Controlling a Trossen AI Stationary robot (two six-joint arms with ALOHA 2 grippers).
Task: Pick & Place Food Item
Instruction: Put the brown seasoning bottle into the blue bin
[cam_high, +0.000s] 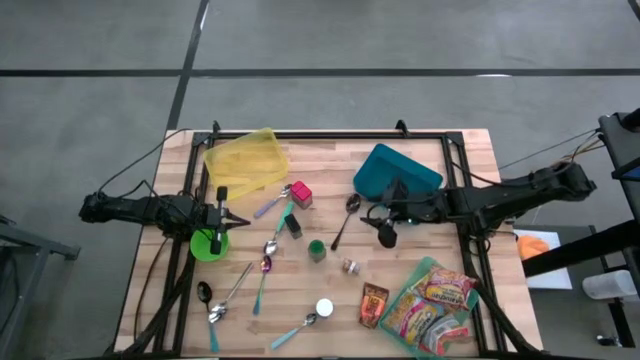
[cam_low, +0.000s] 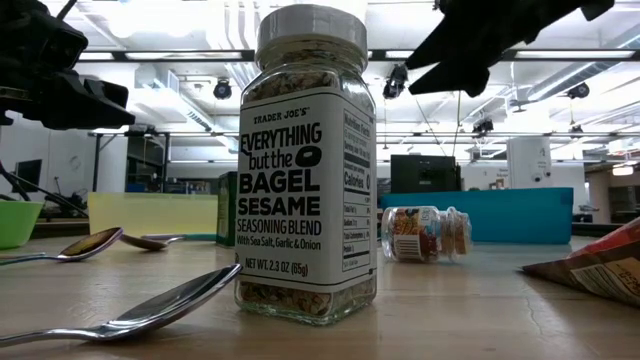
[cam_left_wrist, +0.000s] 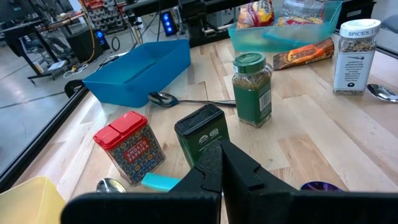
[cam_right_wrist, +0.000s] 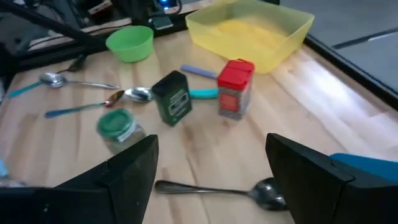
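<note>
Your right gripper (cam_high: 385, 226) is hanging over the middle of the table with its fingers (cam_right_wrist: 134, 169) spread wide and nothing between them. It is sitting just in front of the blue bin (cam_high: 396, 172), above the bowl end of a dark spoon (cam_high: 343, 222) that is lying on the wood. Your left gripper (cam_high: 232, 220) is waiting at the left side with its fingers (cam_left_wrist: 214, 168) pressed together, empty, right beside the green bowl (cam_high: 207, 244) and below the yellow bin (cam_high: 245, 163).

The food items are lying between the two arms. The red tin (cam_high: 301, 194) and the dark green tin (cam_high: 294, 225) are standing close together near the centre, with a green-lidded jar (cam_high: 317, 250) a little nearer the front edge. A small jar (cam_high: 350, 266) is lying on its side past that. The white-capped seasoning jar (cam_high: 324, 308) is standing upright near the front edge, among several spoons. At the front right, a clear tub (cam_high: 434, 305) is holding snack packets, and a brown packet (cam_high: 374, 304) is lying flat just beside it.
</note>
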